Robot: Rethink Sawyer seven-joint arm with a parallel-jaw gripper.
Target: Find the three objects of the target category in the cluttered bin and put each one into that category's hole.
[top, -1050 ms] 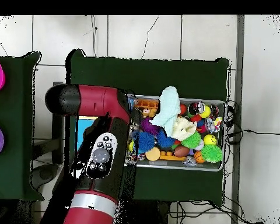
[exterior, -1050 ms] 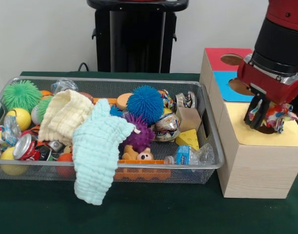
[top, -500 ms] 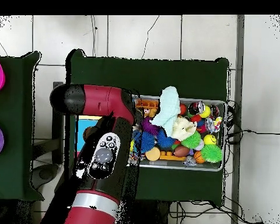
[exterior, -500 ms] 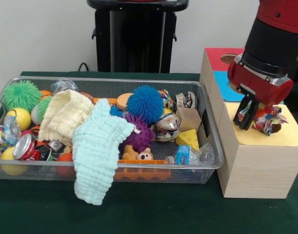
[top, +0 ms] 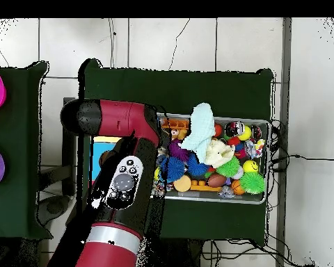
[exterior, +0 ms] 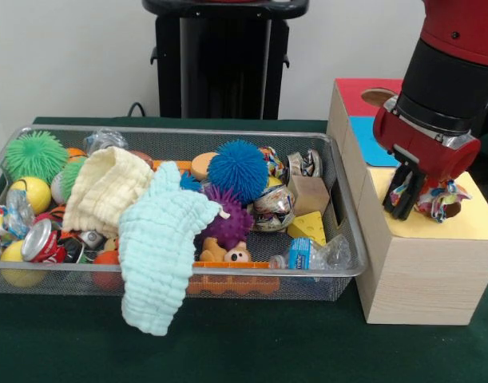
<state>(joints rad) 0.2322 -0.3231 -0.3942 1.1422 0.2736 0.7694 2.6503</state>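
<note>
Tool (exterior: 417, 197) is clamped on the crumpled wrapper (exterior: 439, 196) right over the yellow panel (exterior: 435, 223) (its hole sits hidden underneath, I'd guess).

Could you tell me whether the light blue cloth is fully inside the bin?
No. The light blue cloth drapes over the bin's front rim, with its lower end hanging outside onto the green table cover.

A second ago the claw (exterior: 415, 195) hung further right over the yellow section (exterior: 475, 223) of the wooden box (exterior: 419, 271), with the multicoloured crinkled wrapper (exterior: 435, 195) gripped between its fingers. It then swung left and slightly up, and has now settled a touch lower and rightward again. The wrapper has travelled with it throughout, bunched on the claw's right side, just above the yellow top. In the overhead view the arm (top: 121, 188) shifted slightly.
</note>
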